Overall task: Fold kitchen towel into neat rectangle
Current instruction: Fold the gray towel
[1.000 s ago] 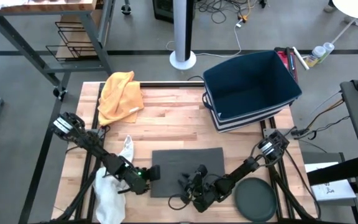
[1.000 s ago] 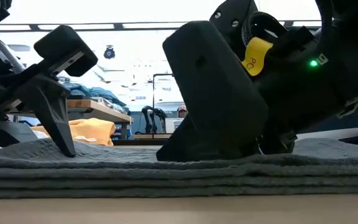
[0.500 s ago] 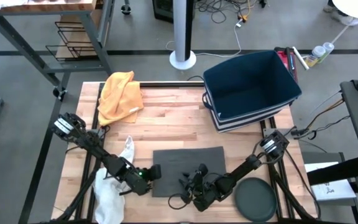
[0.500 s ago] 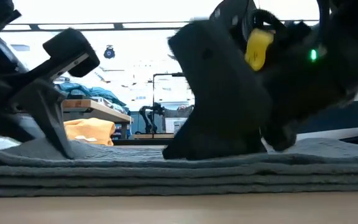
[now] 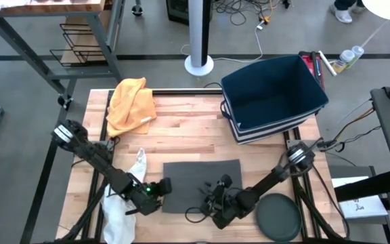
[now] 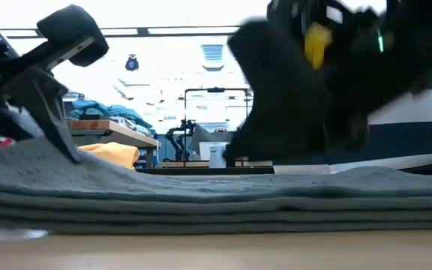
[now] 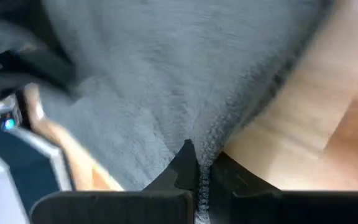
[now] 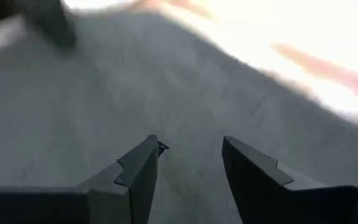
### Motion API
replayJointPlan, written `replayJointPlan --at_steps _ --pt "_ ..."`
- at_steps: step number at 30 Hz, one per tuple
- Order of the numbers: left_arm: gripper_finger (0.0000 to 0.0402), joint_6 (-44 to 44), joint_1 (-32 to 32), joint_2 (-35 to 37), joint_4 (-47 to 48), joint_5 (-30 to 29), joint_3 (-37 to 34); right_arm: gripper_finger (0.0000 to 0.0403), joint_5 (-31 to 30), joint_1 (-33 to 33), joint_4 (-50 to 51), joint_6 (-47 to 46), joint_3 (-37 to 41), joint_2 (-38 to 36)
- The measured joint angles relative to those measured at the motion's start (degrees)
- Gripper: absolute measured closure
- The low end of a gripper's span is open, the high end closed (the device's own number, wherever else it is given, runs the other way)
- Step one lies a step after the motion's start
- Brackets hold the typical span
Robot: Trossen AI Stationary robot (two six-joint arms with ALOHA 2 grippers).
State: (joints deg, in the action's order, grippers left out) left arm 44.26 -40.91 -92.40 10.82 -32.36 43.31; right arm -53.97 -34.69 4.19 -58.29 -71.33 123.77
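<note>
A dark grey kitchen towel [image 5: 202, 183] lies folded in several layers near the table's near edge. My left gripper [image 5: 164, 187] is at the towel's left edge and is shut on it. In the low view its finger [image 6: 55, 124] stands where the towel's left part [image 6: 21, 161] is raised. My right gripper [image 5: 220, 188] hovers over the towel's middle. It is open, its fingers [image 8: 143, 163] apart above the cloth with nothing between them. In the low view it shows as a blurred dark mass [image 6: 298, 120] clear of the towel's top. My left gripper pinches the towel's left edge [image 7: 211, 149] between its two fingers, about midway along that edge. The fingers slant down from the table's left side. How many layers it has, I cannot tell. The pinched part is raised, and the towel's right part [image 6: 336, 191] lies flat on the table.
An orange cloth [image 5: 131, 102] lies at the far left, and a white cloth [image 5: 120, 203] at the near left beside my left arm. A dark blue bin [image 5: 273, 95] stands at the far right. A dark round plate [image 5: 278, 217] sits at the near right.
My left gripper has shut on the towel's left edge and risen, lifting that side of the towel while the right side stays flat. My right gripper has risen a little, clear of the towel's top.
</note>
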Motion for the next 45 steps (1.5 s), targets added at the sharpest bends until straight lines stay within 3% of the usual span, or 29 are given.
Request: replayJointPlan --at_steps 4,7,13,19,27,39,45 --pt "0.0401 -4.94 -0.83 3.75 3.63 -0.08 -0.18 0.0236 3.11 1.49 -6.84 1.35 -1.57 3.58" --pt "0.0401 -6.28 -1.67 6.45 6.03 -0.05 -0.37 0.0234 1.65 1.74 -6.37 3.65 -3.35 4.58" --pt "0.0398 -7.42 -2.55 9.82 9.02 0.02 -0.39 0.0233 -0.63 1.98 -5.41 10.95 -4.26 -0.83" --pt "0.0396 -7.40 -2.51 10.87 7.31 0.38 -0.26 0.0243 1.48 2.19 6.05 6.32 -3.87 -1.84" --pt "0.0396 -6.13 -2.16 9.42 -0.98 4.46 -0.26 0.0245 1.85 3.64 -3.91 5.11 -5.36 4.94" --pt "0.0395 -1.31 -1.09 9.97 -7.14 4.37 0.03 0.0246 -2.76 3.99 -4.71 7.01 -13.45 12.43" --pt "0.0396 0.28 0.08 10.04 -4.62 4.32 2.63 0.0243 -2.71 3.99 -5.01 11.47 -17.13 14.45"
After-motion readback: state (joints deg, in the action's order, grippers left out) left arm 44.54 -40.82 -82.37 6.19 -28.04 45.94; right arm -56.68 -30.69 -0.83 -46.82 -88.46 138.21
